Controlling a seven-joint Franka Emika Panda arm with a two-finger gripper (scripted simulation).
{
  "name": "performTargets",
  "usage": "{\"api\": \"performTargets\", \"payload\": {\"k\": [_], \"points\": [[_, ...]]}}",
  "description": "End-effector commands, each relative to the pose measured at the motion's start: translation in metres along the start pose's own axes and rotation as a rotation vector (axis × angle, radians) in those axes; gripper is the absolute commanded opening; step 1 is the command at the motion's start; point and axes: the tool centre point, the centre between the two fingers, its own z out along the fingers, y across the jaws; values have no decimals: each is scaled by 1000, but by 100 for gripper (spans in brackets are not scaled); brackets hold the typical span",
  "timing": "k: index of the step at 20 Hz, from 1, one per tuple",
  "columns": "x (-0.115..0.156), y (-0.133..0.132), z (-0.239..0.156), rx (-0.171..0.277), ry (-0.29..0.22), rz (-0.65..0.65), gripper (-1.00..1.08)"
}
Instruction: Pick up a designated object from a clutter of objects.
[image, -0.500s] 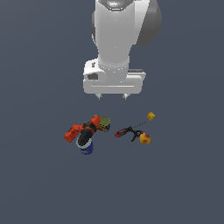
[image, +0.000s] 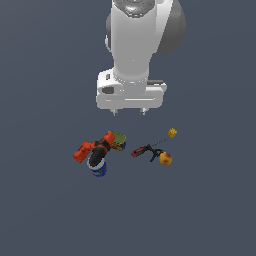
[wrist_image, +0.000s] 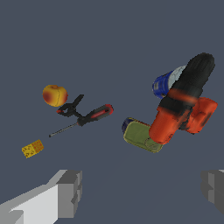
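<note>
Claw (image: 129, 113): fingers apart, holding nothing, above the clutter | Tiny yellow-orange blocky cube (image: 172, 132): on grey desk (image: 45, 210), at tip of red-black thin-handled tool (image: 145, 149), near red-yellow ball (image: 165, 159) | Orange-red and black power tool (image: 95, 149): across blue can (image: 98, 170), touching olive can (image: 118, 140).

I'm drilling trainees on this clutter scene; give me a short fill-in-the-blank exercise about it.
1. The white claw hangs above the clutter with its jaws ____.
2. The small yellow-orange cube lies near the tip of the red-and-black thin ____.
3. The round red-and-yellow fruit lies ____ from the cube.
4. The orange-and-black power drill rests against the olive ____.

Missing words: open; screwdriver; apart; can
</note>
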Motion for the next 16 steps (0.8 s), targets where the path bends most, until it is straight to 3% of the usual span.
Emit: {"api": "performTargets", "payload": {"k": [1, 9, 16], "points": [[0, 0, 0, -2, -3, -11, 100], [2, -7, 7, -6, 1, -21, 100], [7, -39, 36, -24, 15, -67, 100]]}}
